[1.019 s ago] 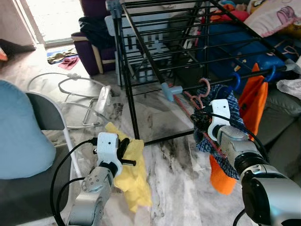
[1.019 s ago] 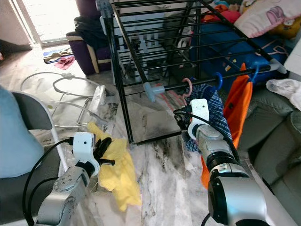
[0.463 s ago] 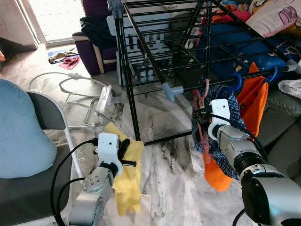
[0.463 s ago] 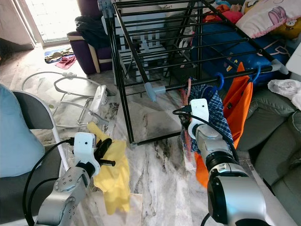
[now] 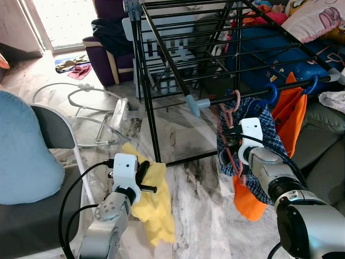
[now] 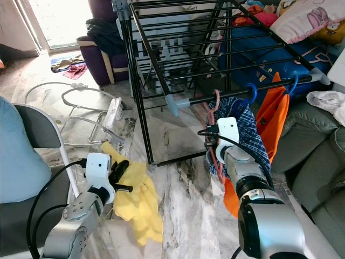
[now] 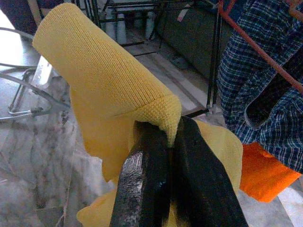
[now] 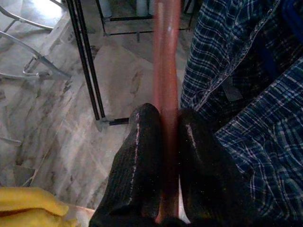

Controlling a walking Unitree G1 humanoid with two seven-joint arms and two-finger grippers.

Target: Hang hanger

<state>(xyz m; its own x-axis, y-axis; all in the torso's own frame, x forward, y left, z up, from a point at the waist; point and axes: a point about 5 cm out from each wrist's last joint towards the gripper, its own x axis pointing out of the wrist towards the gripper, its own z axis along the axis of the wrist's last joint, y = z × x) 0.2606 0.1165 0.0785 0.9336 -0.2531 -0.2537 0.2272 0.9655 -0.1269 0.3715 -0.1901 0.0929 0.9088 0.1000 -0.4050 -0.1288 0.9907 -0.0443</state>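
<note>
The left end effector is pinching a fold of soft, ribbed-knit yellow cloth between its two black fingers, which are pressed tight together; the cloth is draping down limp over the grey-veined marble floor, low and on the robot's left. Just beside that arm, a grey chair with a rounded pale blue cushion is standing.

The right end effector is squeezing the slim, smooth pink hanger between its textured black fingers, closed firmly onto the rod. In the head views the hanger's curled hook is sitting over the front black rail of the drying rack, just to the right of the rail's pale blue plastic end cap, while its lower rod is slanting down through the end effector. A blue-and-white checked woven shirt is hanging on a separate blue hanger behind it, touching the right wrist.

Just beside it, an orange garment is hanging from the same rail on a blue hook.

Farther back, the thin parallel black metal bars of the rack are stretching away. A bent white tubular frame is lying on the floor to the left, and beyond it a dark purple armchair is holding dark clothing.
</note>
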